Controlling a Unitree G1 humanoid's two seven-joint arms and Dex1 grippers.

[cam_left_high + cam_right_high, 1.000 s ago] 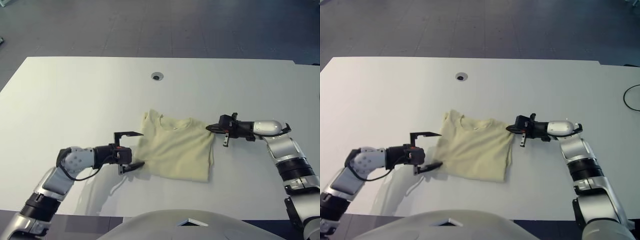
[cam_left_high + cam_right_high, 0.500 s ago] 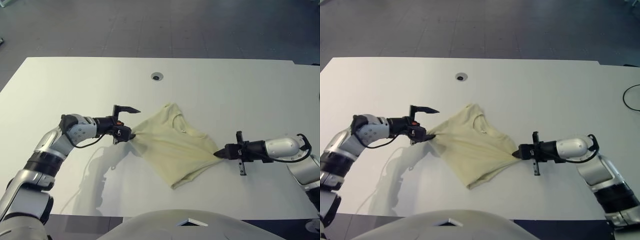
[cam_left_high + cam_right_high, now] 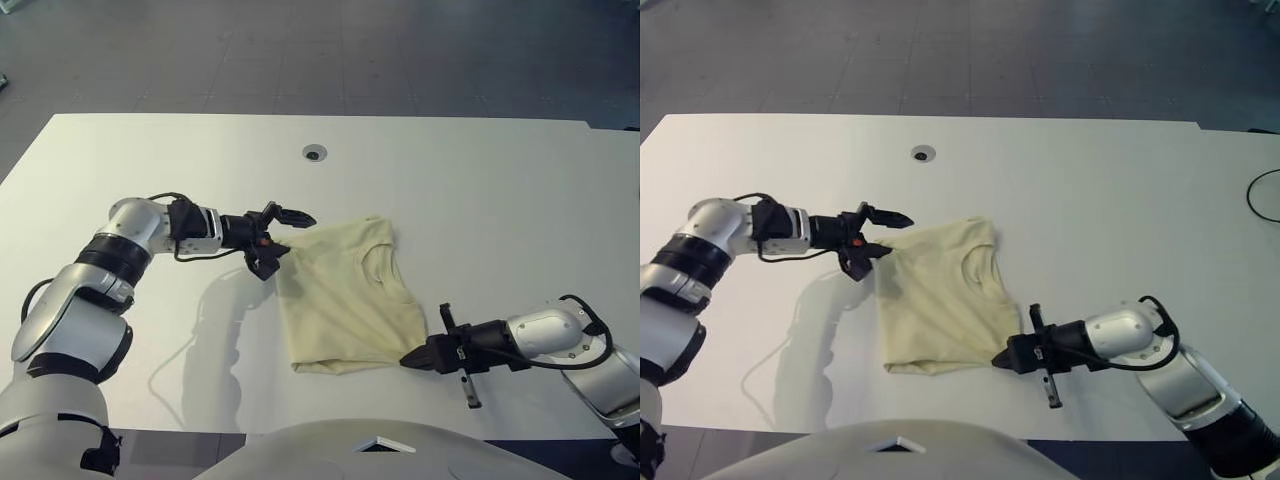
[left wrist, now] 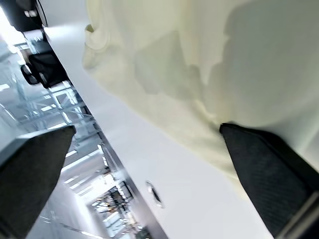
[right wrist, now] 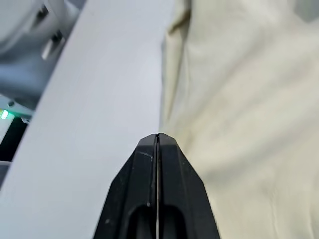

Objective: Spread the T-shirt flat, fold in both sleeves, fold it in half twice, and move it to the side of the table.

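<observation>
Head stereo looking down, wrist cameras close-up

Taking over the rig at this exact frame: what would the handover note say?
Left gripper: open, at the T-shirt's far left corner.
Right gripper: shut on its near right corner.
T-shirt: a compact rectangle mid-table, no sleeves sticking out, collar on top.
Done: spreading, sleeve folds; number of halvings unclear.
Left: any remaining fold, then move it to the table's side.
</observation>
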